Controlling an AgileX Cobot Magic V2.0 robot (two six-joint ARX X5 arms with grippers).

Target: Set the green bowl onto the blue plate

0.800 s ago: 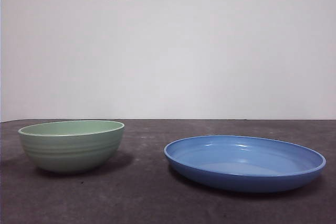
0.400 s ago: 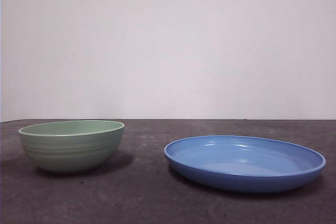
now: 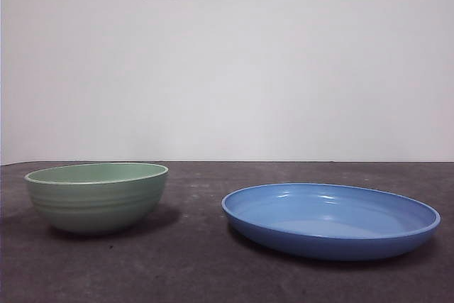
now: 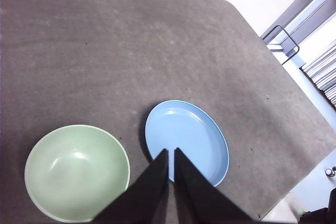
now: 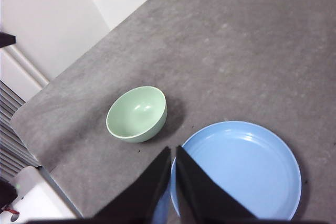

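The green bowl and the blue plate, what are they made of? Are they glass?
Not glass, since you can't see through them. The green bowl looks like matte ceramic or plastic, with faint ridges and only soft highlights inside. The blue plate is glossier, with bright glints along its rim, so glazed ceramic or shiny plastic. The pictures can't settle which.

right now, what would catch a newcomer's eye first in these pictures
The wide glossy blue plate stands out first, sitting on the dark table at the right of the front view. Beside it, apart and to the left, stands the pale green bowl, upright and empty. Both arms wait high above the table, the left tool and right tool shut, holding nothing.
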